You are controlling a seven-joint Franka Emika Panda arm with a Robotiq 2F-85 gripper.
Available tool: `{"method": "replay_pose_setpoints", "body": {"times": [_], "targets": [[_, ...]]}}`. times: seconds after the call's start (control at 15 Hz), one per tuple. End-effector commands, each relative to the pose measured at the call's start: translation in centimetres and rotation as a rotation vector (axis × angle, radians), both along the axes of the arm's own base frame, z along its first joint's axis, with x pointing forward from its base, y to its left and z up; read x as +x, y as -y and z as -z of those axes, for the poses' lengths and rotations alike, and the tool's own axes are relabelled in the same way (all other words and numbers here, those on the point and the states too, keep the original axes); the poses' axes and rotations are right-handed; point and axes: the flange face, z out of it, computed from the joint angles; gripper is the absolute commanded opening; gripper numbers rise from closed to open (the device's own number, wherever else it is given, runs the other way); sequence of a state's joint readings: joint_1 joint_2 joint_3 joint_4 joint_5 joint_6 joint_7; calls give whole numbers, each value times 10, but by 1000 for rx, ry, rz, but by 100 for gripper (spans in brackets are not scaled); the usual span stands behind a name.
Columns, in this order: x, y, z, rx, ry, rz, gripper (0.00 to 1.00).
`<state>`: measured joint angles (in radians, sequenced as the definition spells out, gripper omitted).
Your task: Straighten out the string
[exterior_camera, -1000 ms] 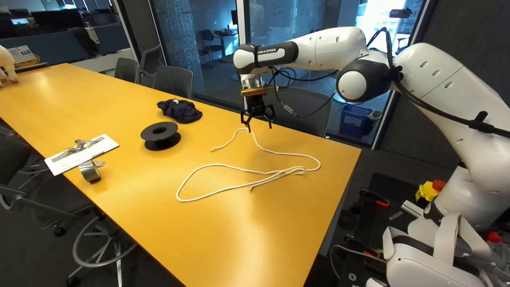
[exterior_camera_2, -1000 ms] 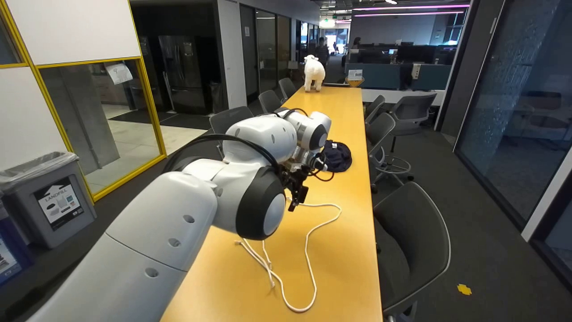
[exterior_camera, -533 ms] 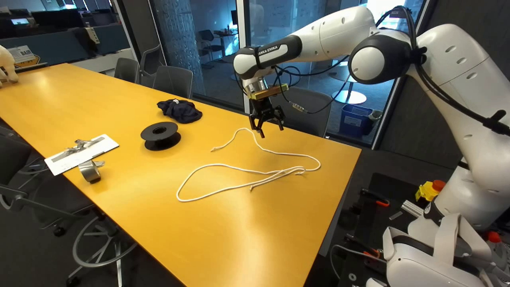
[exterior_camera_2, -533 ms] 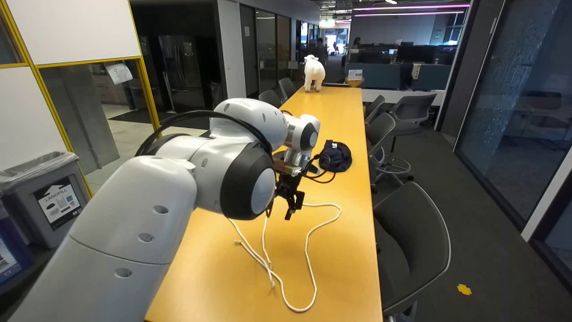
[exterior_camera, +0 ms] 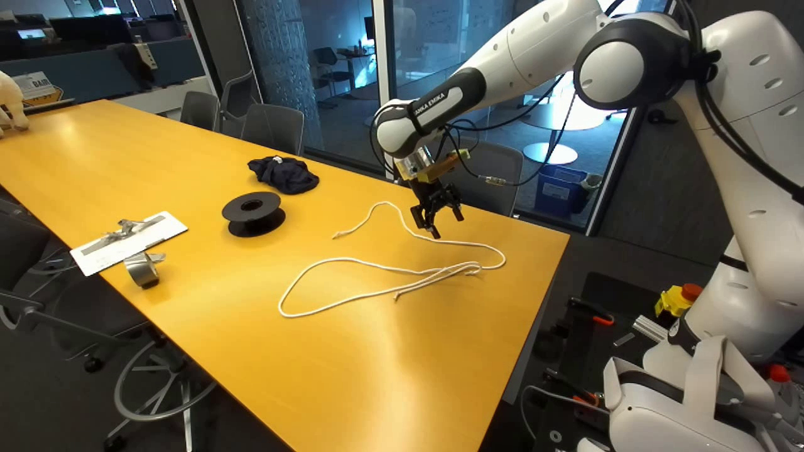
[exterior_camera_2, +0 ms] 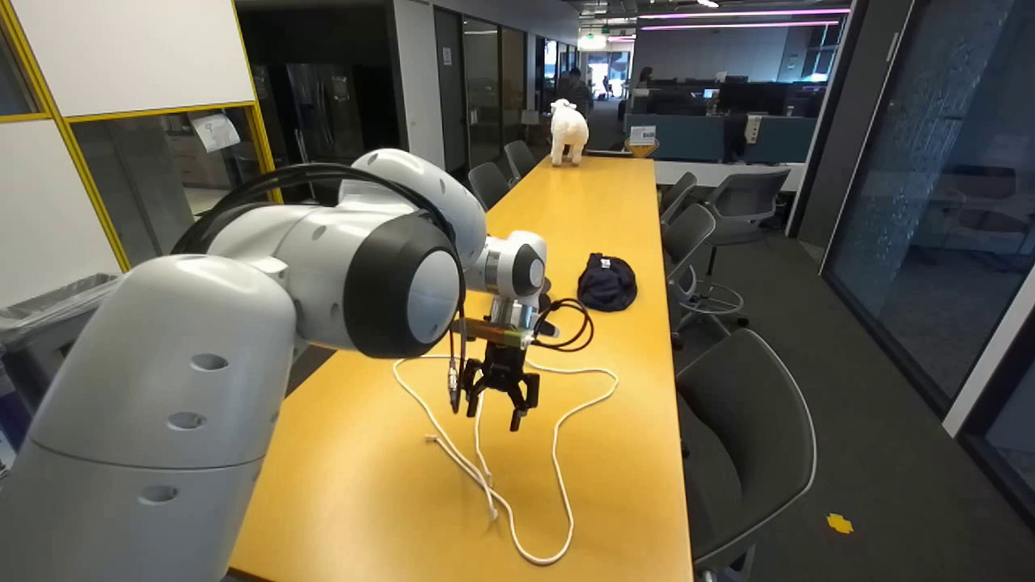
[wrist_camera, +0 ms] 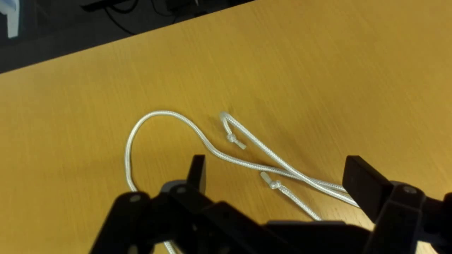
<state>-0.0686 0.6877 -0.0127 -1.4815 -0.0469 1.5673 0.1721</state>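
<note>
The white string (exterior_camera: 465, 243) lies on the yellow table in a wide loop and a wavy stretch, and strands cross near the table's end. In the wrist view two knotted ends show beside the crossing strands of the string (wrist_camera: 273, 155). My gripper (exterior_camera: 447, 225) hangs above the table over the string, tilted, its jaws wide apart with nothing between them. An exterior view shows the same open gripper (exterior_camera_2: 493, 418) in front of part of the string (exterior_camera_2: 542, 563). Its fingers (wrist_camera: 198, 173) hide some of the cord in the wrist view.
A black spool (exterior_camera: 251, 226) and a dark cloth item (exterior_camera: 286, 176) lie farther along the table (exterior_camera: 377, 376). Near one long edge are a clipboard (exterior_camera: 135, 242) and a roll of tape (exterior_camera: 141, 271). Chairs (exterior_camera_2: 752, 453) stand along the sides.
My gripper has come down and back toward the robot's base, tilting as it moved. It stays open throughout. The string has kept its shape and place.
</note>
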Motion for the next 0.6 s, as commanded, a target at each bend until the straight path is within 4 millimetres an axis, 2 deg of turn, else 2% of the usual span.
{"method": "replay_pose_setpoints", "body": {"times": [0.0, 0.33, 0.53], "targets": [[-37, -8, 16, 14, 56, -142, 100], [-93, -25, 71, 35, 72, -315, 100], [-130, -33, 92, 15, 116, -417, 100]]}}
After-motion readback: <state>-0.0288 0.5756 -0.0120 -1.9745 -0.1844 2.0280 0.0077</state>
